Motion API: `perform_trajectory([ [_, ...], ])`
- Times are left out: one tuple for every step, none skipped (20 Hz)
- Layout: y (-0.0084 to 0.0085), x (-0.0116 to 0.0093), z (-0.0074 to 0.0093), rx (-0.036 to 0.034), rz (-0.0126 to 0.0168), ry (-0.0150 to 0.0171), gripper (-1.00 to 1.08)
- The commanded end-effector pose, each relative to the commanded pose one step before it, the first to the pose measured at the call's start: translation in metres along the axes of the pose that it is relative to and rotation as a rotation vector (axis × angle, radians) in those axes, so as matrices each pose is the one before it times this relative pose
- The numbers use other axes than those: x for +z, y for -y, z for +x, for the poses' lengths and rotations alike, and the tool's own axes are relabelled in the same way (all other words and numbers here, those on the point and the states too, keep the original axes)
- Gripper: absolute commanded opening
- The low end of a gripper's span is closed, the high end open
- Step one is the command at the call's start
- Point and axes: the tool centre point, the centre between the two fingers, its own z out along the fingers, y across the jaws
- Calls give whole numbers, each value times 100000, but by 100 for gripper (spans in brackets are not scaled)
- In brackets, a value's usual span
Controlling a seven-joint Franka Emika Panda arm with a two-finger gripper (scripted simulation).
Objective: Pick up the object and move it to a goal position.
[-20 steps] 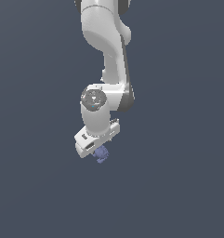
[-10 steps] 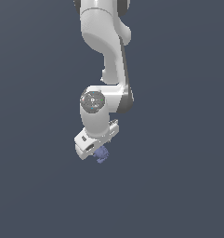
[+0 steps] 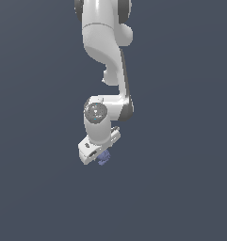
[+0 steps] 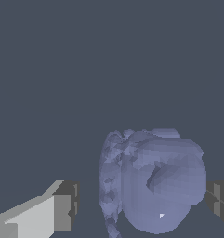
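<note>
The object (image 3: 104, 158) is a tiny lumpy periwinkle-blue thing just under the white hand in the exterior view. In the wrist view the object (image 4: 153, 183) fills the space between my two fingers. My gripper (image 4: 141, 202) is open around it: one fingertip (image 4: 64, 207) stands a little apart from the object, and the other fingertip (image 4: 219, 199) is right at its side. In the exterior view my gripper (image 3: 101, 156) points down, and the hand hides its fingers and part of the object.
A plain dark grey-blue surface fills both views, with no edges or other objects showing. The white arm (image 3: 108, 56) comes down from the top of the exterior view.
The arm's wrist and hand have come down a little toward the object. The object has stayed in place.
</note>
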Motion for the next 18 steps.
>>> perform_trajectory([
  [-18, 746, 40, -98, -91, -87, 100],
  [-23, 126, 15, 0, 0, 0, 100],
  [-28, 44, 27, 0, 0, 0, 100],
  [-28, -27, 33, 0, 0, 0, 100],
  [-10, -22, 13, 0, 0, 0, 100],
  [0, 0, 0, 0, 0, 0, -100],
  [0, 0, 0, 0, 0, 0, -100],
  [0, 0, 0, 0, 0, 0, -100],
  [0, 0, 0, 0, 0, 0, -100],
  [0, 0, 0, 0, 0, 0, -100],
  [0, 0, 0, 0, 0, 0, -100],
  [0, 0, 0, 0, 0, 0, -100],
  [0, 0, 0, 0, 0, 0, -100],
  [0, 0, 0, 0, 0, 0, -100],
  [0, 0, 0, 0, 0, 0, -100],
  [3, -2, -5, 0, 0, 0, -100],
  [16, -21, 4, 0, 0, 0, -100],
  [47, -64, 12, 0, 0, 0, -100],
])
